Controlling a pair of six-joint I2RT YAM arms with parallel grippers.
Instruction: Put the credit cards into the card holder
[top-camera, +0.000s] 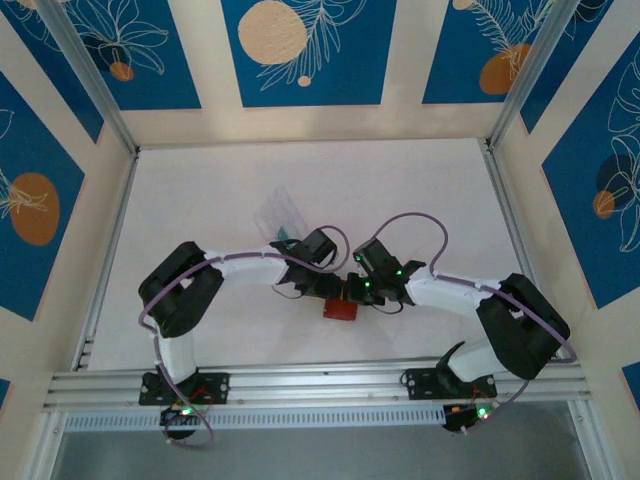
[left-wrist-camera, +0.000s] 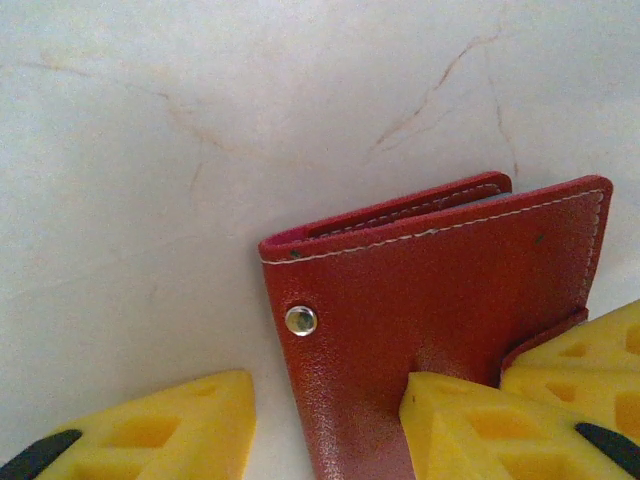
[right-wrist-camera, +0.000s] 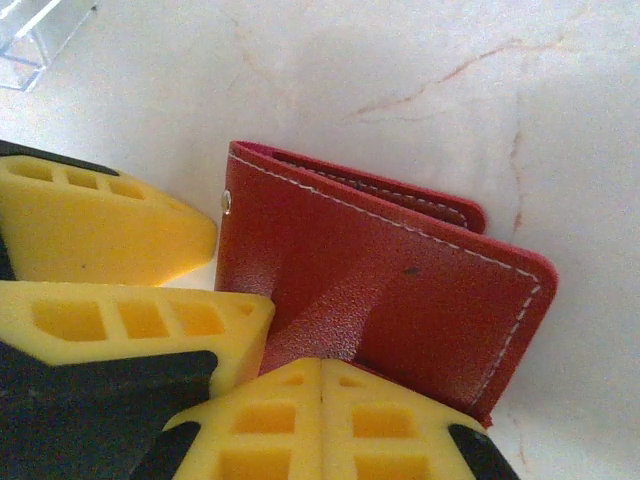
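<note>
Red leather card holder (left-wrist-camera: 430, 300) lies on the table (left-wrist-camera: 150, 150). My right claw (right-wrist-camera: 320, 378) pinches its cover edge, seemingly to lift it. My left claw (left-wrist-camera: 327, 400), half-spread, steadies it under one finger.

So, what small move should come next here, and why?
Probably lift the right gripper slightly, to fold the cover open. It is shut on an edge of the card holder, which lies nearly closed, and one finger of the open left gripper lies over it.
</note>
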